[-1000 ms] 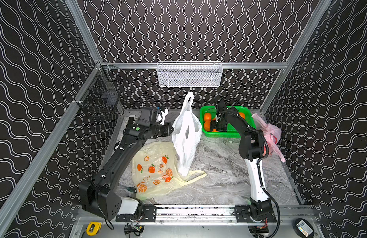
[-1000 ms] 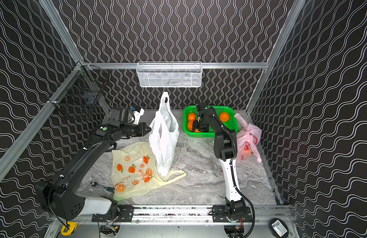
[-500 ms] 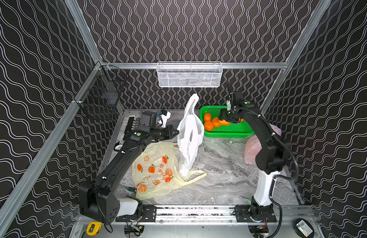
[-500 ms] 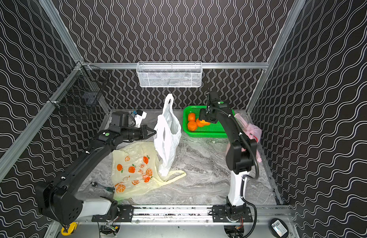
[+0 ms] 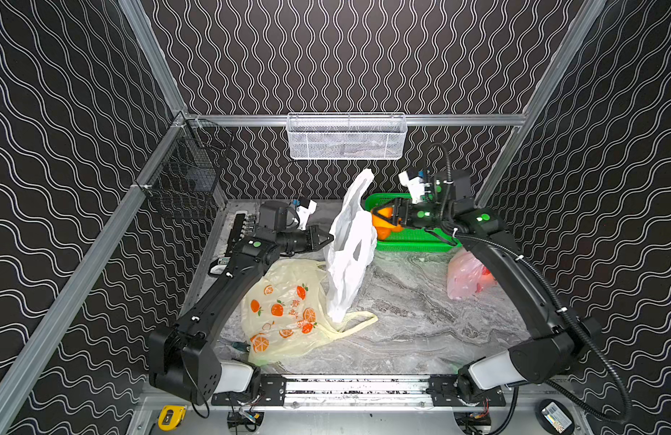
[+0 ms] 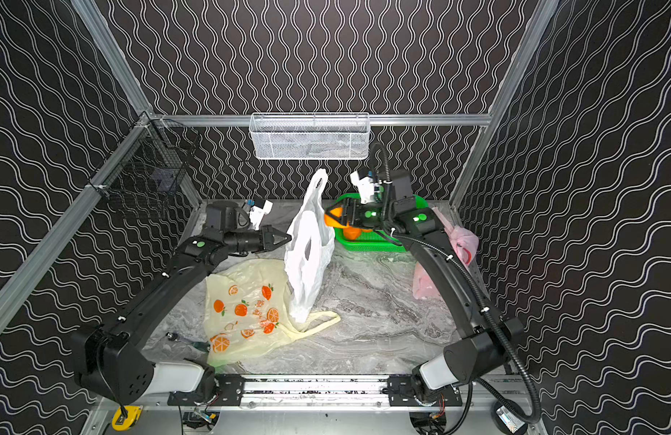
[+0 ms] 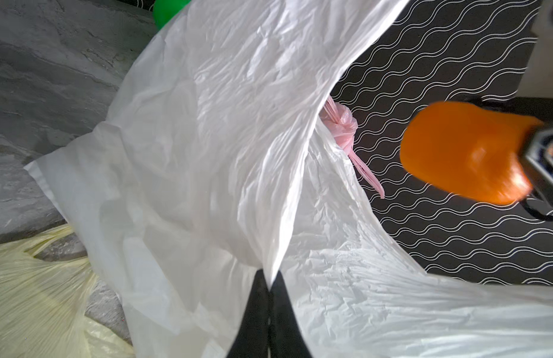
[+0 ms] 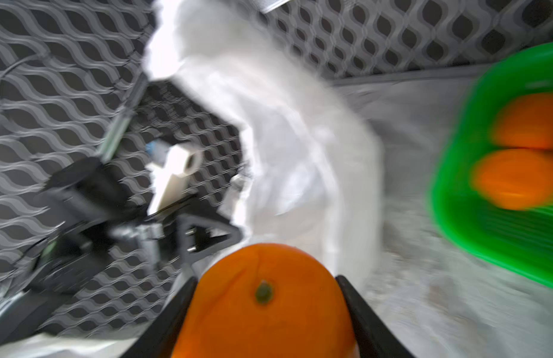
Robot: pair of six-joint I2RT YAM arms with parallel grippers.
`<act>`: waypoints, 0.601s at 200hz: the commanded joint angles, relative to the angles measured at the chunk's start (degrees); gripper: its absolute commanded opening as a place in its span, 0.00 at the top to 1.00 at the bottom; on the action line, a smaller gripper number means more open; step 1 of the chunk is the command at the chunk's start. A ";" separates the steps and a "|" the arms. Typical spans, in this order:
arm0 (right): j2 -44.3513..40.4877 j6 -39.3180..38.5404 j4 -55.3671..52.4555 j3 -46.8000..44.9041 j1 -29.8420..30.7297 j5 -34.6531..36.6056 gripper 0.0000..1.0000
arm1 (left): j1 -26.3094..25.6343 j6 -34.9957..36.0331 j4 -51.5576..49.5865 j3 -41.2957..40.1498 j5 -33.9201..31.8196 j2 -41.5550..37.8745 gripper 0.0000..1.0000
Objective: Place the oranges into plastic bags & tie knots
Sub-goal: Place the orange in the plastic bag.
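Note:
My left gripper (image 5: 328, 238) (image 7: 269, 279) is shut on the rim of the white plastic bag (image 5: 351, 256) (image 6: 307, 260) and holds it upright, its mouth facing right. Just right of the bag's mouth, my right gripper (image 5: 379, 217) (image 8: 266, 279) is shut on an orange (image 6: 336, 217) (image 8: 266, 307) in the air, which the left wrist view also shows (image 7: 464, 152). More oranges (image 8: 514, 179) lie in the green basket (image 5: 413, 241). The yellow bag (image 5: 285, 309) lies flat at the front left. At the right, under my right arm, sits the knotted pink bag (image 5: 465, 275).
A white mesh basket (image 5: 345, 137) hangs on the back rail. On the left rail is a black wire basket (image 5: 187, 180). A yellow tape measure (image 5: 170, 416) lies at the front left corner, outside the marble table (image 5: 420, 320).
My right gripper has lifted an orange out of the green basket and swung left to the white bag's mouth. The left gripper shifted the bag slightly rightward.

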 commanded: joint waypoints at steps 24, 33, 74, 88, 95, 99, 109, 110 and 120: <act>7.92 1.66 3.48 4.41 4.55 -1.37 0.50 | 0.22 2.50 -0.73 0.08 0.21 -0.03 1.00; 10.07 0.43 1.10 6.00 5.37 1.13 0.49 | 0.22 2.79 -1.09 0.01 -0.69 -0.26 1.00; 13.67 -1.64 -4.00 5.18 6.90 10.32 0.24 | 0.31 4.28 -4.25 0.98 -5.34 -0.96 1.00; 12.98 -1.36 -2.63 4.02 7.05 9.68 0.05 | 0.31 5.09 -5.18 1.19 -6.20 -0.95 1.00; 12.62 -1.31 -2.40 4.19 7.13 9.54 0.00 | 0.31 5.54 -5.73 1.22 -6.75 -0.91 1.00; 12.37 -1.38 -2.32 4.29 7.21 9.65 0.00 | 0.31 5.87 -6.27 1.32 -7.30 -0.85 1.00; 11.51 -1.51 -2.07 4.67 7.47 10.22 0.00 | 0.31 6.66 -7.67 1.73 -8.58 -0.66 1.00; 11.42 -1.54 -2.06 4.67 7.44 10.28 0.00 | 0.31 6.80 -7.67 1.84 -8.81 -0.61 1.00; 9.93 -1.63 -1.43 4.17 7.48 11.70 0.00 | 0.31 7.94 -9.43 2.40 -10.43 -0.30 1.00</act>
